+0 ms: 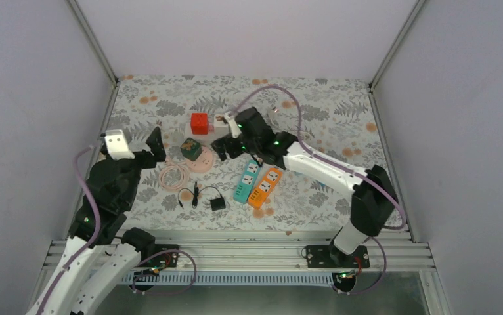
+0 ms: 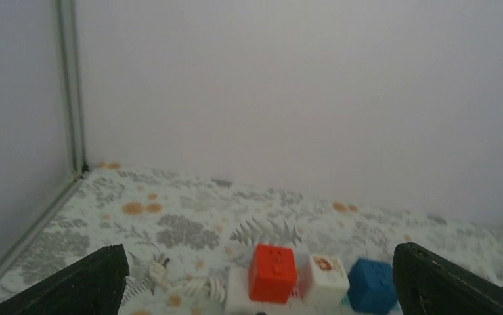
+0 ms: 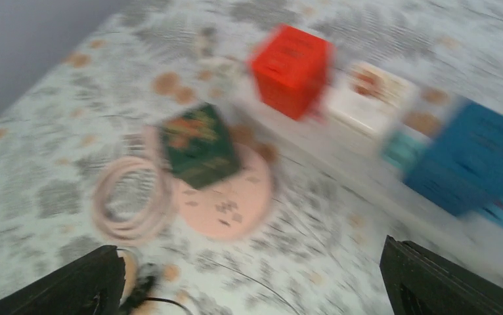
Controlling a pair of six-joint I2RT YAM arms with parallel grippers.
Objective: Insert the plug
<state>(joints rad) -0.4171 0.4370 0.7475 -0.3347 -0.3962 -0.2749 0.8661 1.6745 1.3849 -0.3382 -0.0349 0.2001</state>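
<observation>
Left arm point(image 1: 108, 187) folded, left gripper point(image 2: 260, 252) apart, right arm point(image 1: 321, 167) outstretched, right gripper point(image 3: 252, 248) spread near green cube point(image 3: 199, 144)

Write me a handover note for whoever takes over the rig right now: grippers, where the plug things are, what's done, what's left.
Left gripper: open, empty, at the table's left side.
Right gripper: open, empty, near the green cube on the pink round socket.
Black adapter and its cable lie loose near the front, beside the teal strip and orange strip; nothing visibly plugged into either.
Done: no insertion visible.
Left: pick up the plug and insert it.
</observation>
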